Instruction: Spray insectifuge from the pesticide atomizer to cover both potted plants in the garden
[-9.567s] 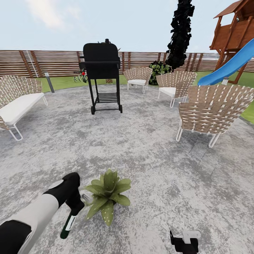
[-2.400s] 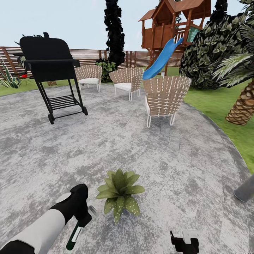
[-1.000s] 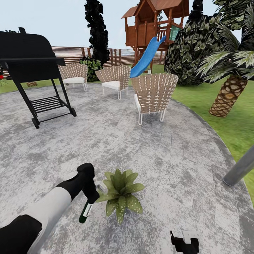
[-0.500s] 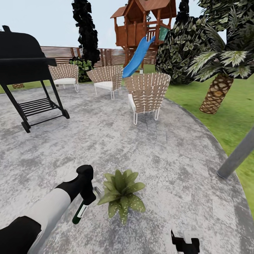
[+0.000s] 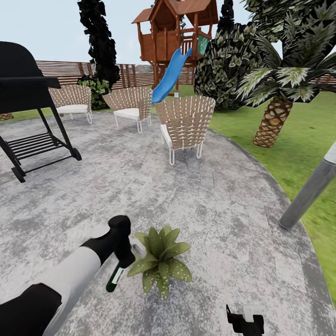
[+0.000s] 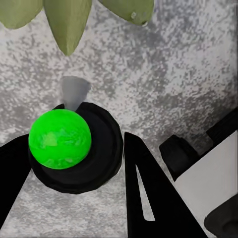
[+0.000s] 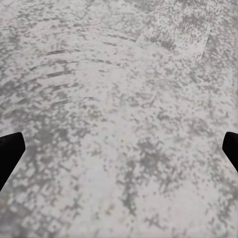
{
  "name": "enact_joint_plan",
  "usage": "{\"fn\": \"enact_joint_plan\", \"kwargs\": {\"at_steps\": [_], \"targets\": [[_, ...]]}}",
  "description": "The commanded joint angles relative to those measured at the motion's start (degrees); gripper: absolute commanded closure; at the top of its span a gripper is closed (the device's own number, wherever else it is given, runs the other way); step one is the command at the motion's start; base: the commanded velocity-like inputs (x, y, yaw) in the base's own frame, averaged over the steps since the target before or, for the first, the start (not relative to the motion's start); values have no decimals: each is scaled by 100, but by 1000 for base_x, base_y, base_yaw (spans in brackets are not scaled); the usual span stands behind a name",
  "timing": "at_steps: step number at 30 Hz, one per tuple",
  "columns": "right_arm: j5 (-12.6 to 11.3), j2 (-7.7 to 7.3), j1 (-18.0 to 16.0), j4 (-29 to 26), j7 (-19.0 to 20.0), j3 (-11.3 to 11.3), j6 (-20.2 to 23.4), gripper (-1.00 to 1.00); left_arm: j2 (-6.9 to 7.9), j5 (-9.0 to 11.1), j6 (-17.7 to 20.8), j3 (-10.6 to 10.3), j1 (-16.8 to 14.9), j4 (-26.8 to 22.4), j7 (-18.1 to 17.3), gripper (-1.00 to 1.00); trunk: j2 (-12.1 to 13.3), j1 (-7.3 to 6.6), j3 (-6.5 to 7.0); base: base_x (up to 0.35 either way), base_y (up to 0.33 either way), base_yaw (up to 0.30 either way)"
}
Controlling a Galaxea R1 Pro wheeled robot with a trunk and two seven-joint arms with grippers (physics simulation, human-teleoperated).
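One atomizer point(image 5: 113, 278), white-banded with no legible writing, is pinched by the left gripper point(image 5: 123, 258) beside a plant point(image 5: 161, 259); right gripper point(image 5: 245, 318) fingers are spread over open paving point(image 5: 224, 205).

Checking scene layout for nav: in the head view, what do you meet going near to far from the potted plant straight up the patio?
Potted plant → bare grey patio → nearest woven chair → blue slide → wooden playhouse.
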Motion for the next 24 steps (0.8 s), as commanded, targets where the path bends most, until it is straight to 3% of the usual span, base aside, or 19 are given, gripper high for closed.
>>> {"fn": "enact_joint_plan", "kwargs": {"at_steps": [1,5,9,16,21,24], "targets": [[-36,-2,-6,3,-26,51,-14,-100,-3,-72,34,1,13,17,-59,100,-2,-1,-5,0,0,-1],[-36,-2,-3,4,-26,51,-14,-100,92,-76,-7,21,41,52,-66,100,-2,-1,-5,0,0,0],[-36,-2,-2,10,-26,51,-14,-100,400,-42,-23,7,144,89,-70,100,-2,-1,-5,0,0,0],[-36,-65,-3,10,-26,51,-14,-100,466,-80,-29,8,452,147,-32,100,-2,-1,-5,0,0,0],[-36,-80,-2,7,-26,51,-14,-100,470,-23,-29,6,491,160,-30,100,-2,-1,-5,0,0,0],[-36,-80,-2,10,-26,51,-14,-100,554,-24,-43,21,586,188,-26,100,-2,-1,-5,0,0,0]]}}
